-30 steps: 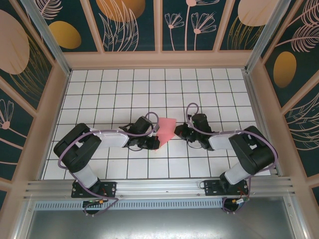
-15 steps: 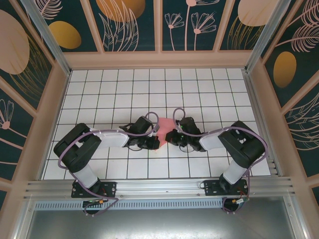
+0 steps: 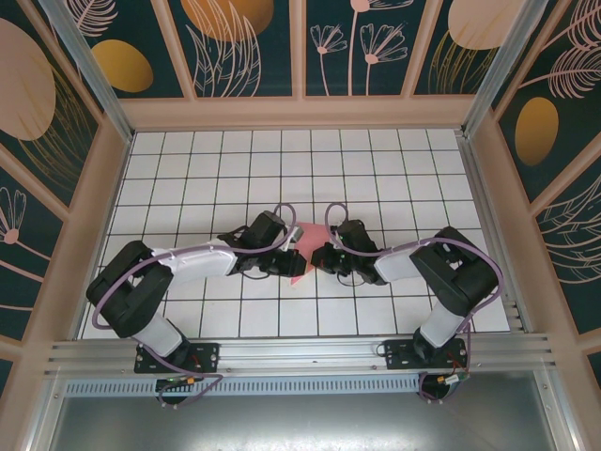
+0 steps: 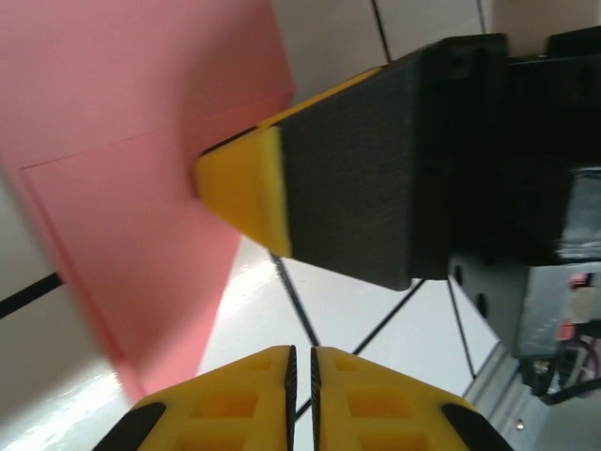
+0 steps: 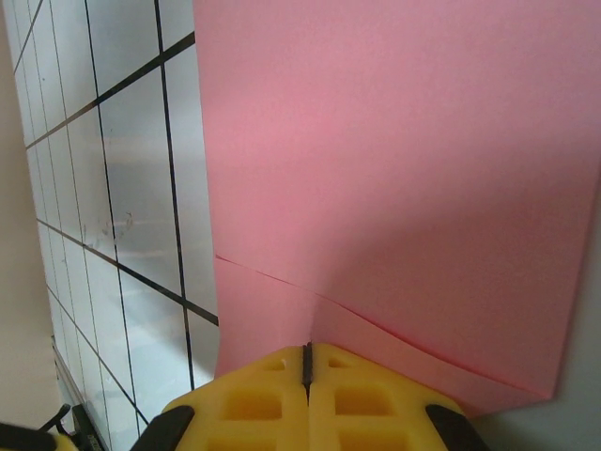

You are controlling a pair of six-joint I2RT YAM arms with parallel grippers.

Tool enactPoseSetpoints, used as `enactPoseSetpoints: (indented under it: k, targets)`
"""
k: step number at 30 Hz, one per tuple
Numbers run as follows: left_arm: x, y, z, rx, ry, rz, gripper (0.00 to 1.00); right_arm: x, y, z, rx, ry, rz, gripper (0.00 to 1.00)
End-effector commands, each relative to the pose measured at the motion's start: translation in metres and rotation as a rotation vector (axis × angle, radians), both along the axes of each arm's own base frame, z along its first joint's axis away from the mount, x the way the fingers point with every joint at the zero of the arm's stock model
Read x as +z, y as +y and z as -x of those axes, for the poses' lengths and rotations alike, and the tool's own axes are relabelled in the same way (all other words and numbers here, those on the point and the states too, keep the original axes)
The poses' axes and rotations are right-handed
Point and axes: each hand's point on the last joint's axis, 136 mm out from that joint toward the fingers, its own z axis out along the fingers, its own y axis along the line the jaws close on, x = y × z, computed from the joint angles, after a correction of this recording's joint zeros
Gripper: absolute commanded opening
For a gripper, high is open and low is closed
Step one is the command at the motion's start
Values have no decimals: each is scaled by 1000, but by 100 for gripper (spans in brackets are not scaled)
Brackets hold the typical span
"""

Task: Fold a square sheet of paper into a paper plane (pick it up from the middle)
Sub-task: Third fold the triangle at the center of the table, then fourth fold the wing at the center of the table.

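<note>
White gridded worktop (image 3: 188,178), overhead: a creased salmon-pink paper sheet (image 3: 310,240) lies at centre between the 2 sets of jaws. Left wrist: left jaws almost together, thin slit between, sheet (image 4: 122,188) beside them. Right wrist: right jaws pressed together at the sheet's (image 5: 394,169) edge.

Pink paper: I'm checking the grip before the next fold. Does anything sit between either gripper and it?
Nothing visible does. The right gripper is shut on the pink paper at its edge, and the left gripper, nearly closed, sits right beside the paper's corner.
</note>
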Motion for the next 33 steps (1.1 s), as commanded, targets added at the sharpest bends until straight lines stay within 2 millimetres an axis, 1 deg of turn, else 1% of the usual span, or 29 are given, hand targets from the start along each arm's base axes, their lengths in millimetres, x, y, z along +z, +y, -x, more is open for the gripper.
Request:
enactPoseSetpoints:
  k: [1, 6, 8, 11, 13, 16, 19, 22, 24, 26, 28, 30, 31, 33]
  targets:
    - [-7, -5, 3, -13, 49, 9, 16, -20, -13, 1, -33, 38, 86, 5]
    - [-46, 17, 16, 6, 103, -105, 15, -22, -14, 0, -31, 42, 105, 5]
    - [-56, 27, 21, 18, 112, -142, 14, -22, -16, 0, -32, 39, 116, 5]
    - [-62, 38, 27, 36, 116, -172, 13, -22, -19, 0, -36, 37, 124, 5]
    - [-62, 42, 30, 43, 115, -178, 13, -22, -20, 0, -36, 35, 125, 5]
    - [-59, 47, 33, 52, 112, -183, 12, -23, -21, 0, -38, 38, 128, 5]
    - [-49, 50, 32, 70, 89, -172, 12, -20, -19, 0, -29, 35, 119, 6]
    - [-33, 48, 22, 97, 28, -149, 12, -15, -15, -3, -23, 27, 104, 6]
    - [-20, 44, 11, 117, -24, -130, 12, -7, -11, -7, -21, 16, 85, 7]
    - [-6, 39, -3, 135, -79, -112, 13, 9, -4, -11, -17, -8, 48, 9]
    - [2, 34, -16, 150, -127, -110, 14, 25, -2, -19, -39, -21, 20, 11]
    - [5, 28, -28, 154, -152, -114, 13, 40, -1, -23, -48, -43, -2, 14]
    - [6, 23, -33, 149, -156, -116, 13, 47, -2, -25, -54, -55, -5, 17]
    - [4, 16, -39, 143, -156, -118, 13, 53, -10, -26, -76, -68, 9, 22]
